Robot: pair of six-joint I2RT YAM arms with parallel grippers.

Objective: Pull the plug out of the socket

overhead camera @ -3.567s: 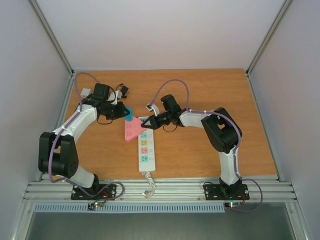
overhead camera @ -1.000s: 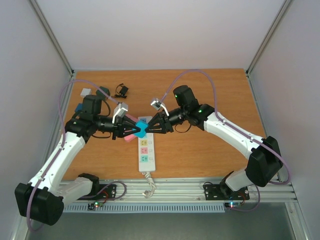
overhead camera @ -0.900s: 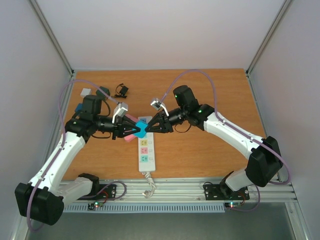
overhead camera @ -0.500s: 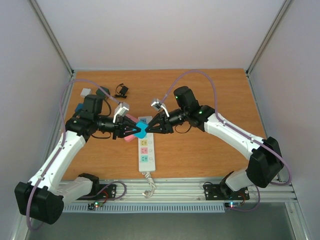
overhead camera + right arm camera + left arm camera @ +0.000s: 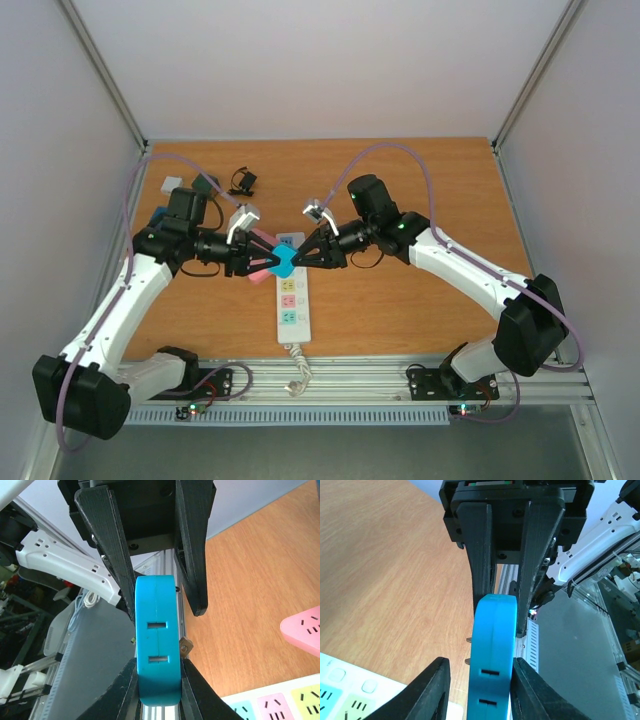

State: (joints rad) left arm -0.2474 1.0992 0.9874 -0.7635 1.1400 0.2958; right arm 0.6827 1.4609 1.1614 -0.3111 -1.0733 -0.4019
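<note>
A blue plug (image 5: 283,260) hangs above the far end of the white socket strip (image 5: 291,305), its slotted side (image 5: 468,640) bare in the air. My right gripper (image 5: 299,257) comes in from the right and is shut on the plug (image 5: 158,645), both fingers pressed to its flat sides. Opposite it, my left gripper (image 5: 267,263) straddles the same plug (image 5: 492,650) with its jaws parted. Its left finger (image 5: 432,690) stands clear of the plug and the other finger lies against it. The socket's pastel outlets show in both wrist views (image 5: 345,700) (image 5: 272,702).
A pink triangular adapter (image 5: 259,266) lies by the strip's far end, under my left gripper. A small black item (image 5: 243,181), a white block (image 5: 171,184) and a blue piece (image 5: 158,215) sit at the back left. The strip's coiled cord (image 5: 297,372) reaches the front rail.
My left jaws have parted from the blue plug over the last half second. The right gripper stays shut on it. Both arms have risen and moved a good way over the last few seconds.
</note>
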